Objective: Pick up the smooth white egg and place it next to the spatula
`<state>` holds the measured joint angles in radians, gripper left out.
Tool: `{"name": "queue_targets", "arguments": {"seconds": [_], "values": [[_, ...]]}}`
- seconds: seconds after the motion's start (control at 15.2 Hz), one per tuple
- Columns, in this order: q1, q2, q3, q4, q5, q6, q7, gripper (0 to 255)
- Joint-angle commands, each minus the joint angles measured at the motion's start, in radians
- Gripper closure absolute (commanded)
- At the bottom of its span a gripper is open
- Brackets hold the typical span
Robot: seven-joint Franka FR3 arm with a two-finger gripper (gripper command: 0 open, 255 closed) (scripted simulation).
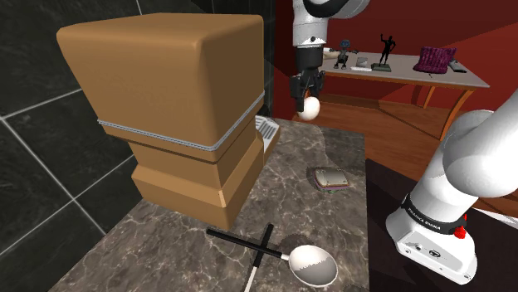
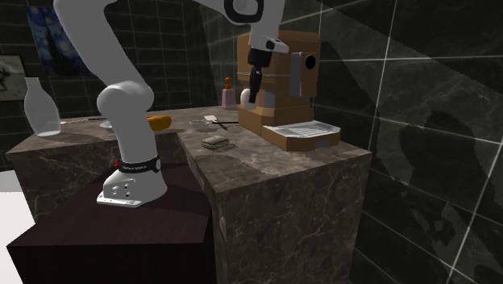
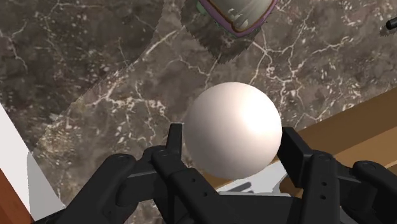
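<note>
A smooth white egg [image 1: 310,109] hangs in the air above the far part of the marble counter [image 1: 166,249], with my black gripper [image 1: 307,98] shut on it. In the wrist view the egg [image 3: 233,129] sits clasped between the two fingers [image 3: 173,145], high over the marble. The spatula [image 1: 310,265], with a thin black handle crossed by a ladle with a pale rounded head, lies near the counter's front edge, well apart from the egg. In the second exterior view the gripper [image 2: 253,94] hangs just in front of the brown machine.
A big brown coffee machine [image 1: 178,99] fills the shoulder view's left side of the counter, its white drip tray [image 1: 267,128] close to the gripper. A small grey sponge-like pad [image 1: 332,177] lies between egg and spatula. My arm's base [image 1: 432,236] stands at the right.
</note>
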<state>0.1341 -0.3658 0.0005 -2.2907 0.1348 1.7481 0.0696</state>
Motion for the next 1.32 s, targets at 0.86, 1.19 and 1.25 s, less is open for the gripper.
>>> {"name": "queue_targets", "arguments": {"seconds": [0.86, 1.19, 1.25], "values": [[0.174, -0.166, 0.257, -0.139, 0.192, 0.038, 0.336, 255], [0.230, -0.165, 0.354, -0.128, 0.256, 0.061, 0.455, 255], [0.241, -0.161, 0.374, -0.122, 0.268, 0.067, 0.479, 255]]}}
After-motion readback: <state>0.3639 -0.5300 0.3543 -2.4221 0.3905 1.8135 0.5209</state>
